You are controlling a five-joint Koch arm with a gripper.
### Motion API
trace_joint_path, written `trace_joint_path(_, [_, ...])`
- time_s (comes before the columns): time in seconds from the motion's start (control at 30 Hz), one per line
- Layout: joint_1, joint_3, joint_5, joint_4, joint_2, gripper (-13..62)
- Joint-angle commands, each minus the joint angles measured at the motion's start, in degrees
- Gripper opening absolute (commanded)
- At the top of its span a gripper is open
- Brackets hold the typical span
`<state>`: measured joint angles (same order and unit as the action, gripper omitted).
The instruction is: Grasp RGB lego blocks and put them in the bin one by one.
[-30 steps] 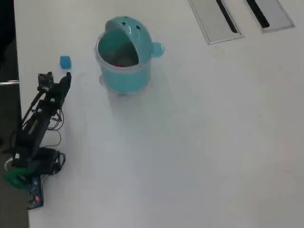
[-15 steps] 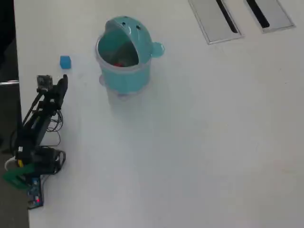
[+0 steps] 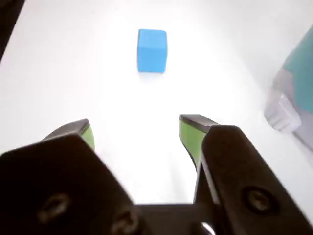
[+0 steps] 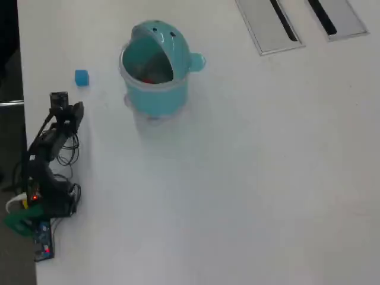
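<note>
A white table point(image 4: 249, 178) fills nearly the whole overhead view, its surface plain and bright. Two grey metal panels point(image 4: 270, 24) with dark slots are set into the table at the top right of that view.

Next in size is the bin point(image 4: 155, 86), a teal round tub with a domed lid tipped back so the mouth is uncovered. It stands near the top of the overhead view, left of centre. A small knob point(image 4: 198, 61) sticks out of its right side, and two dark dots mark the lid. Something reddish shows faintly inside the bin, but it is too dim to name. In the wrist view, only a slice of the bin's wall shows at the right edge.

The arm point(image 4: 48, 154) is a thin black frame along the left edge of the table in the overhead view, with its base point(image 4: 35, 217) and loose wires at the lower left. It reaches up the picture toward the block.

The claw point(image 3: 137, 132) fills the lower part of the wrist view. Its two black jaws, lined with green pads point(image 3: 188, 134), stand well apart with bare table between them. It holds nothing.

The blue block point(image 3: 152, 50) is the smallest thing, a little cube lying on the table. In the wrist view it sits ahead of the claw, well apart from the tips. In the overhead view it lies left of the bin, just above the arm's tip, touching neither.
</note>
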<state>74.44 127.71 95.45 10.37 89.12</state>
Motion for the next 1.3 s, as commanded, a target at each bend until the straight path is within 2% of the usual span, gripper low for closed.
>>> trace_joint_path(0.0, [0.0, -4.7, -0.8, 3.9, -0.3, 31.1])
trace_joint_path(0.43, [-0.4, -20.3, -1.6, 4.7, -16.8, 31.1])
trace_joint_path(1.27, [-2.4, -55.7, -3.8, -2.2, -39.9, 31.1])
